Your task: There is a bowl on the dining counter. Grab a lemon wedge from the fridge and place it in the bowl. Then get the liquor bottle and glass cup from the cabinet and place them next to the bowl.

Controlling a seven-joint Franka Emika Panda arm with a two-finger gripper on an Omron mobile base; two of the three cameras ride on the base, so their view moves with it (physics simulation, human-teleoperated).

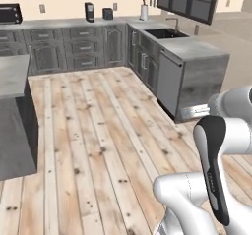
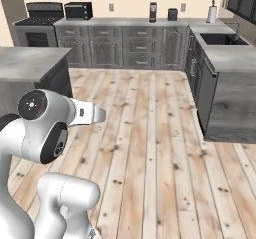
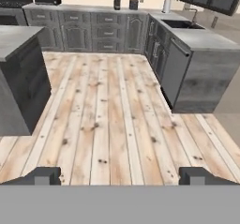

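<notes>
Wooden floor [image 3: 117,115] ahead; hand [image 3: 120,176] wide open (nothing held), island [image 3: 18,78] nearby.

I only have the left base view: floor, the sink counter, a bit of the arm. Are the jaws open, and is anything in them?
Observer: Open. In the hand view the gripper has its fingertips wide apart, with nothing between them but the plank floor beyond.
Operator: My picture cuts off at the microwave on the back wall. What stands to its left?
Observer: A dark stove, right beside the counter that carries the microwave, as the right base view shows.
</notes>
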